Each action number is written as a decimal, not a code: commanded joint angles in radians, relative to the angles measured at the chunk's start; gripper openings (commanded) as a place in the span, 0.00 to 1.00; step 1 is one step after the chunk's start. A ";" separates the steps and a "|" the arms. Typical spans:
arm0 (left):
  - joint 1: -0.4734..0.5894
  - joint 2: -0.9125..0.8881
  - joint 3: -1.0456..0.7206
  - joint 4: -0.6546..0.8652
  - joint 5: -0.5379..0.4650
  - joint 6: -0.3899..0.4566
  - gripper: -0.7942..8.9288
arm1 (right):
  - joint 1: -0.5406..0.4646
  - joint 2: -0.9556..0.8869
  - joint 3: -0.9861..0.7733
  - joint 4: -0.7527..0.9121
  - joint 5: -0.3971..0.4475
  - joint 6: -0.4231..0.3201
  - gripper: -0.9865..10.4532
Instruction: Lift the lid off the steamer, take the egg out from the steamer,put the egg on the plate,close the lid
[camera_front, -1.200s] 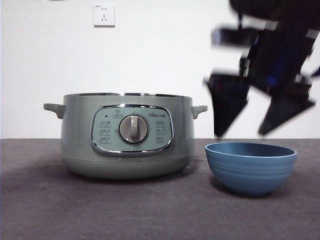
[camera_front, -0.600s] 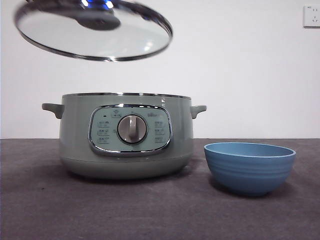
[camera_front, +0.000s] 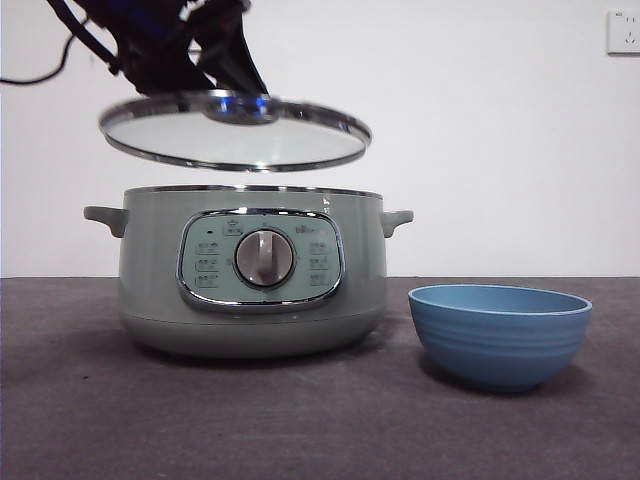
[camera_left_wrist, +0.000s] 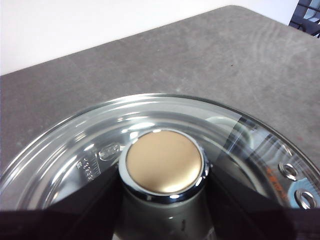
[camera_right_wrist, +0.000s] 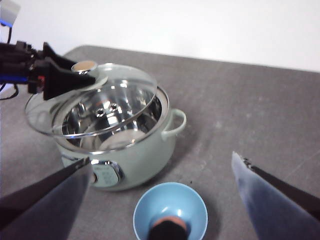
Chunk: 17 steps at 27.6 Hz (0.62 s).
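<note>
1. Above the steamer (camera_front: 252, 270), the lid (camera_front: 235, 132) hangs in the air, nearly level and apart from the pot's rim, shifted a little toward the pot's left handle in the front view.
2. The left gripper (camera_left_wrist: 162, 200) holds the lid by its knob (camera_left_wrist: 165, 162), a black jaw pressed against each side of the knob.
3. From the right wrist view, the lid covers only part of the pot's mouth, and the shiny inside of the steamer shows beneath the glass.
4. The right gripper (camera_right_wrist: 162, 200) hangs above the plate (camera_right_wrist: 170, 210) with its jaws spread wide and nothing between them.
5. The plate stands on the grey table (camera_front: 320, 420) just beside the steamer, not touching it.
6. The egg (camera_right_wrist: 167, 225) lies inside the plate, reddish-brown, partly hidden by a dark shape in front of it.
</note>
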 joint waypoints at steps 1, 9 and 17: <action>-0.003 0.015 0.004 0.077 -0.002 0.017 0.07 | 0.001 -0.001 -0.001 0.002 0.001 0.016 0.50; -0.003 0.068 0.004 0.092 -0.024 0.019 0.07 | 0.002 -0.001 -0.001 0.002 -0.005 0.041 0.50; -0.003 0.096 0.004 0.112 -0.023 0.018 0.07 | 0.002 -0.001 -0.001 0.003 -0.005 0.041 0.50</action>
